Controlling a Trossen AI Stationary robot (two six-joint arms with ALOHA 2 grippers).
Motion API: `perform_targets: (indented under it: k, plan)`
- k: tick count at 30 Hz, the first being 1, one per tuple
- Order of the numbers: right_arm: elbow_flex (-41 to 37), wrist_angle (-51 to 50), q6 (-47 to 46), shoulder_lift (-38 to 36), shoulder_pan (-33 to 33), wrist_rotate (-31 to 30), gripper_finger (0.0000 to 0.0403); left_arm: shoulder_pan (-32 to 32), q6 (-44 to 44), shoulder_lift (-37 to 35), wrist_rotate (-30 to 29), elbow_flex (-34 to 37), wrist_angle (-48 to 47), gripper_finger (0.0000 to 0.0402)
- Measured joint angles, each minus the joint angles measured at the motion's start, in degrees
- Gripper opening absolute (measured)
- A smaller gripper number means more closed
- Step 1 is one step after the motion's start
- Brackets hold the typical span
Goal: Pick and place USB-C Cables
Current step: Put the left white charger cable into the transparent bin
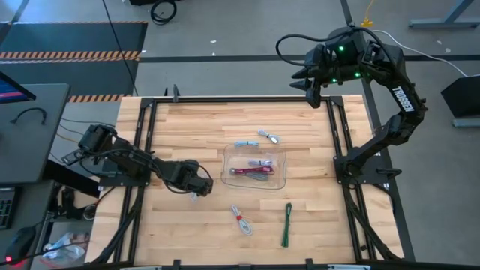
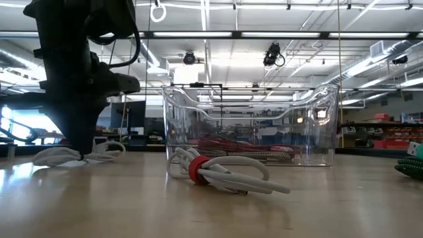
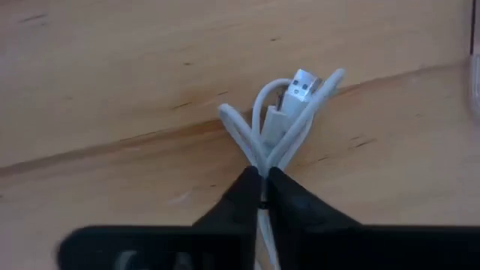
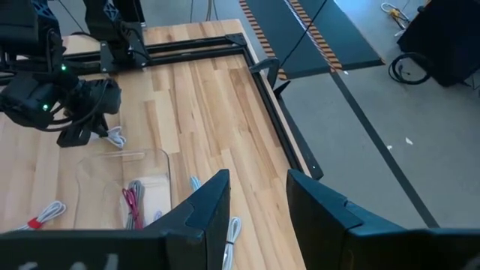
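Observation:
My left gripper (image 1: 196, 189) stands low over the table, left of the clear tray (image 1: 279, 155), and is shut on a white cable (image 3: 289, 112). The same cable shows in the low view (image 2: 63, 156). Inside the tray lie a dark red cable (image 1: 251, 172) and a grey one (image 1: 261, 162). On the wood lie a grey-blue cable (image 1: 244, 143), a silver-white one (image 1: 268, 136), a white one with a red tie (image 1: 241, 220) and a green one (image 1: 287, 215). My right gripper (image 4: 259, 206) is open, raised beyond the table's far right corner. My left gripper pinches the white cable's bundled strands (image 3: 262, 166) between its two fingertips, at the bundle's waist below the loops and the plug (image 3: 302, 84). The fingers come from above, pointing down. Several strands are in the pinch. The cable's loops rest on the table (image 2: 109, 149).
The clear tray (image 2: 251, 99) sits mid-table, just right of my left gripper. The red-tied white cable (image 2: 218, 173) lies near the front edge, with the green cable (image 2: 413, 165) to its right. Black frame rails run along the table's sides. Bare wood lies left and far.

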State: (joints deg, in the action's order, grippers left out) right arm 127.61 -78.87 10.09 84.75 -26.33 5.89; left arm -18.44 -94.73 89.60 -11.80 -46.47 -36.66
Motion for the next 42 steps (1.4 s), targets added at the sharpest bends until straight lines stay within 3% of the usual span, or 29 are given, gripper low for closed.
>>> perform_targets:
  k: [5,9,15,19,23,27,32,42]
  plan:
    - [0.0,0.45,-0.02,0.0,0.0,0.0,0.0138,0.0,1.38,0.0,0.02,-0.21,-0.37,0.001]
    - [0.0,0.62,0.0,0.0,0.0,0.0,0.0138,0.0,3.81,0.0,0.01,-4.26,-5.85,0.0006]
    - [0.0,0.63,0.15,0.0,0.0,-0.01,0.0138,0.07,6.26,-0.02,-1.73,-16.28,-23.41,0.0005]
    - [0.0,0.63,0.17,0.0,0.0,-0.01,0.0138,0.56,12.89,-0.48,-4.65,-27.99,-34.81,0.0005]
    - [0.0,0.61,0.54,0.0,0.0,0.0,0.0138,2.83,26.18,-0.55,-8.99,-40.5,-42.03,0.0005]
    - [0.0,0.61,1.05,0.0,0.0,0.0,0.0138,7.54,43.32,-0.48,-10.48,-50.76,-42.08,0.0004]
    - [0.0,0.71,0.99,0.0,0.0,0.0,0.0138,15.23,63.57,-0.48,-10.42,-57.27,-38.13,0.0004]
    - [0.0,4.46,-4.5,0.0,0.0,0.0,0.0138,28.13,94.1,3.99,10.5,-56.63,-31.88,0.0004]
